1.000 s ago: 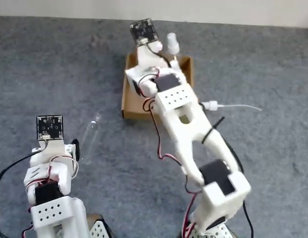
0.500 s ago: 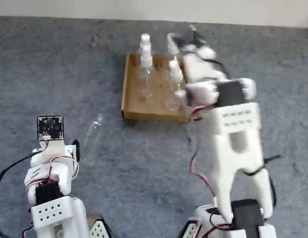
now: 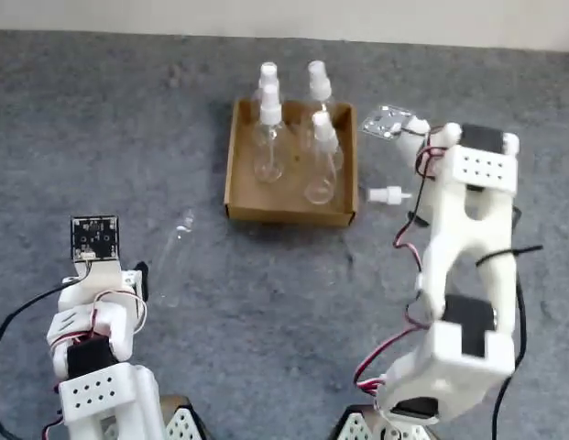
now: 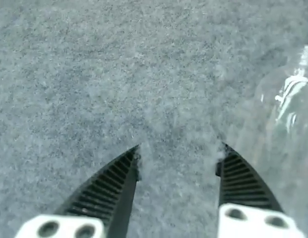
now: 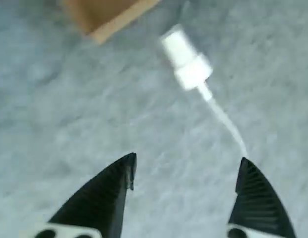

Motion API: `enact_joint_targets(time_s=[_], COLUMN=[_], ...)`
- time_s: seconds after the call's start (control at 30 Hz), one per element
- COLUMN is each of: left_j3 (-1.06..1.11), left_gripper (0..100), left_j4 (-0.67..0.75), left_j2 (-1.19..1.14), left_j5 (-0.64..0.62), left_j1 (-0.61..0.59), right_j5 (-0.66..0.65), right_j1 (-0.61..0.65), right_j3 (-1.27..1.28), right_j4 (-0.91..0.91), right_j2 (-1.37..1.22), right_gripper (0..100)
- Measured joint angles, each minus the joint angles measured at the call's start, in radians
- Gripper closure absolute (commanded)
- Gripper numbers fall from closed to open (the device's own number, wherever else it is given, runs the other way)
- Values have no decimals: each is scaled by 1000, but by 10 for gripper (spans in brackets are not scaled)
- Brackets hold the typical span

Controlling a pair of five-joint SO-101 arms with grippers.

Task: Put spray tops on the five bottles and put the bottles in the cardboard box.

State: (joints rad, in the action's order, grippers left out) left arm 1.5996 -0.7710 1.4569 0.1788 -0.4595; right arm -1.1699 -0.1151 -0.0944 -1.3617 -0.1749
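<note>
The right gripper [image 5: 187, 159] hangs over the loose spray top [image 5: 186, 59], fingers spread wide. The top lies on the carpet [image 3: 101, 119] just beside the cardboard box [image 3: 289, 216], which holds four capped bottles [image 3: 268, 137]. Grip the top by its white body, not the thin tube [image 5: 225, 124]. The left gripper [image 4: 178, 151], also spread, sits beside the bare bottle [image 4: 287, 114]; it should steady that bottle with the neck exposed.

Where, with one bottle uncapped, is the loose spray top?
High view: the loose spray top lies on the carpet just right of the cardboard box; in the right wrist view it lies ahead of the open right hand.
</note>
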Motion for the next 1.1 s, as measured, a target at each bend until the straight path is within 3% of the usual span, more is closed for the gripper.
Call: enact_joint_targets(time_s=[0.23,0.77,1.1], left_j3=[6,9,9], left_gripper=[793,793,793], left_j4=[12,12,12], left_j2=[0,0,0], left_j5=[0,0,0], left_j1=[0,0,0], right_j5=[-80,-77,-118], right_j1=[32,35,55], right_j3=[0,0,0], right_j4=[109,336,347], right_j2=[-189,-311,-311], right_gripper=[741,747,996])
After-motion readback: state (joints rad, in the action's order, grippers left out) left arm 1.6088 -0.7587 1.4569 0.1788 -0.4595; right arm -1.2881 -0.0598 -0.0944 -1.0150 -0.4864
